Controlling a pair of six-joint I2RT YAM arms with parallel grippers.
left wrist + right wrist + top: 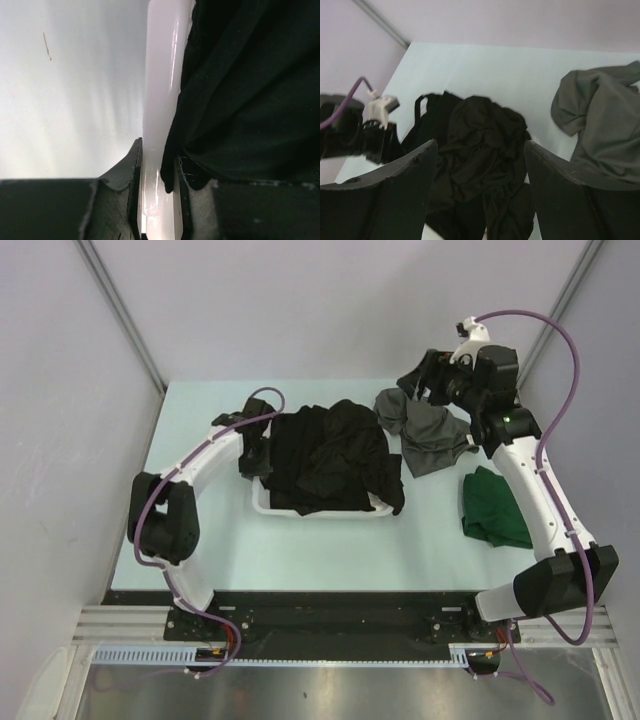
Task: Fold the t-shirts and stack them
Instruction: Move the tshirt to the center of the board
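From above, the black t-shirts [330, 455] are lying heaped in the white basket [320, 514]. The grey t-shirt [428, 435] and the green t-shirt [495, 508] are resting on the surface [200, 530] to its right.

In the left wrist view, the left end effector [157, 167] is pinching the white basket's wall along with a black hem.

In the right wrist view, the right end effector [480, 150] is hanging spread, gripping nothing.

Basket [262, 504] largely hidden beneath black t-shirts [330, 455]

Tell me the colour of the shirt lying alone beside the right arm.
Dark green shirt; clearest from the top camera.
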